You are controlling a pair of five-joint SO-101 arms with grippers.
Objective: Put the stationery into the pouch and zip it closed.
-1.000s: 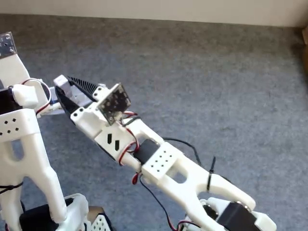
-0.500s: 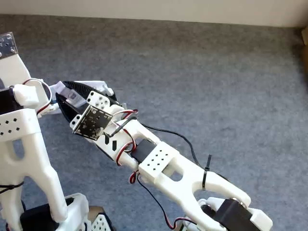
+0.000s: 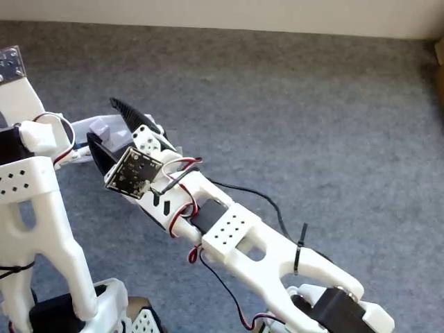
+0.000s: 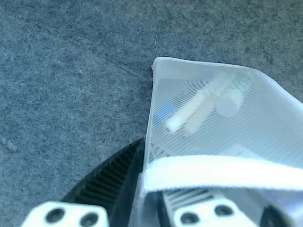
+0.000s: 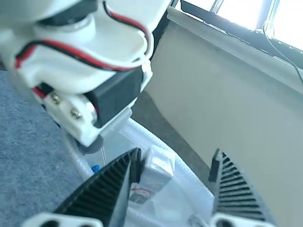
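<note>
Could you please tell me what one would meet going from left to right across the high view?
Left arm → pouch → wrist camera board on the right arm → black zip tie further down that arm → bare grey carpet.

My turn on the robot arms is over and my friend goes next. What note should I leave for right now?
Left gripper: shut on the rim of the see-through mesh pouch.
Right gripper: open at the pouch's open mouth, with a small white block between its fingers.
Done: white tube-shaped stationery is inside the pouch.
Left: make sure the block is in, then zip the pouch closed.
</note>
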